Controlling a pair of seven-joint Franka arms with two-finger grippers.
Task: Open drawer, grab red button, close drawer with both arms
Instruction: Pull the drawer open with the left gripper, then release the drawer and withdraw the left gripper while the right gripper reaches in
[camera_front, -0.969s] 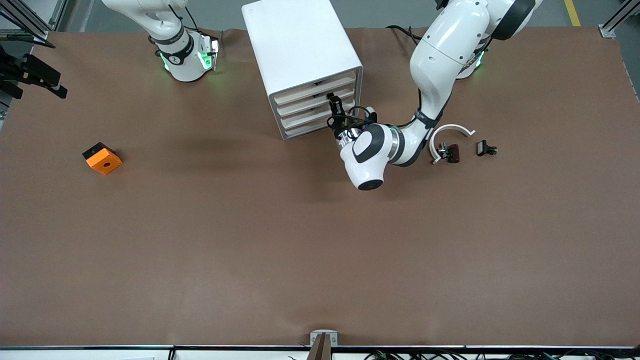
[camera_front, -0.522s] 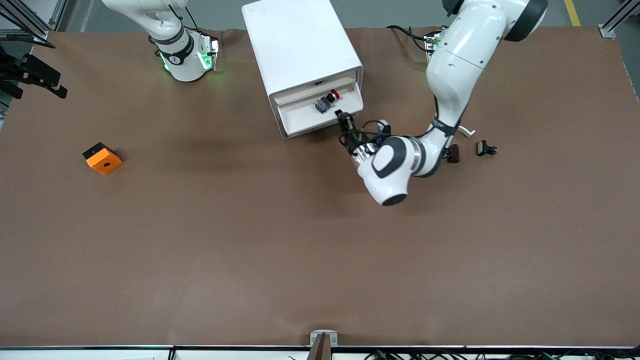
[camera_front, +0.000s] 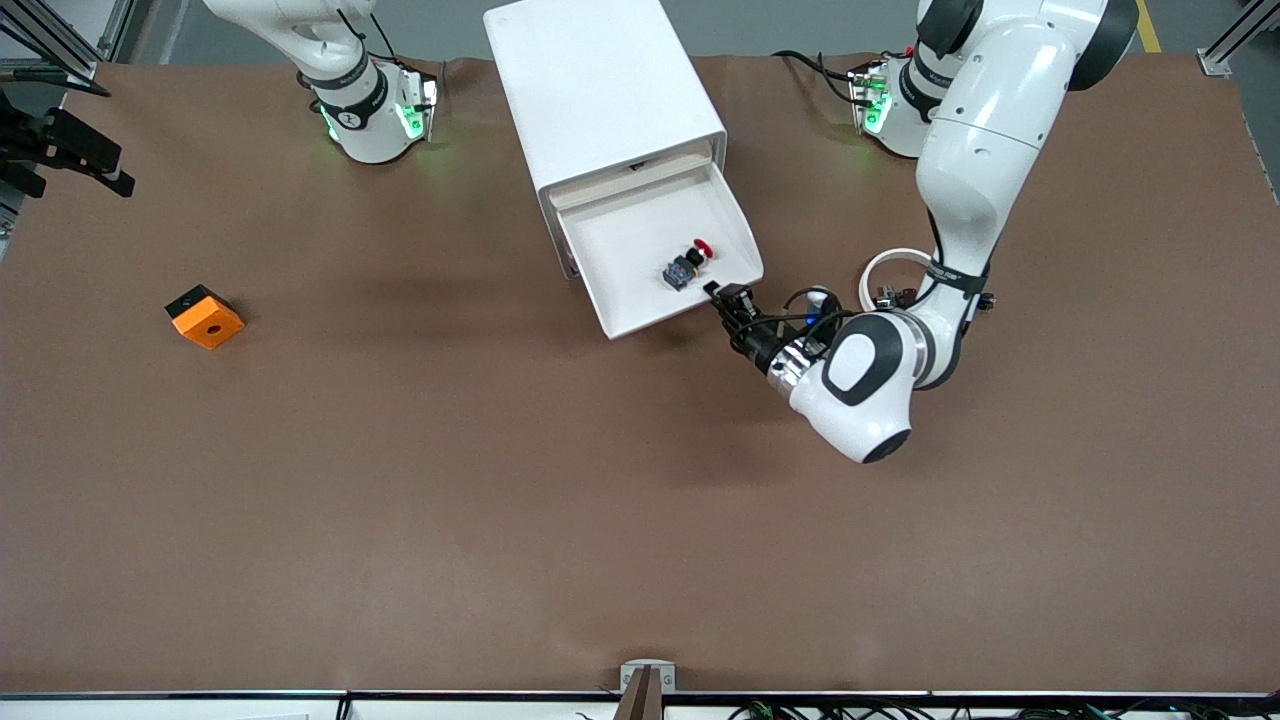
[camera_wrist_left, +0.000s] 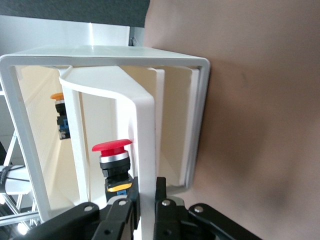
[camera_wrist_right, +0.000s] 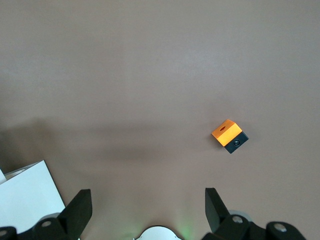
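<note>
The left gripper (camera_front: 722, 297) is pinching the front lip of the pulled-out drawer (camera_front: 640, 300), its fingers closed on it. The button (camera_front: 688, 266) is lying inside that drawer. The right gripper (camera_wrist_right: 145, 210) is waiting above the table (camera_wrist_right: 150, 75), spread wide, holding nothing.

The right gripper (camera_wrist_right: 147, 200) hangs high over the brown worktop (camera_wrist_right: 150, 75), its two black fingers (camera_wrist_right: 80, 207) spread wide apart with nothing between them. An orange block (camera_wrist_right: 229, 135) with a black lower half and a small hole in its orange face lies on the worktop, well apart from the gripper. A corner of a white cabinet (camera_wrist_right: 27, 192) shows at the frame's edge, beside one finger.
</note>
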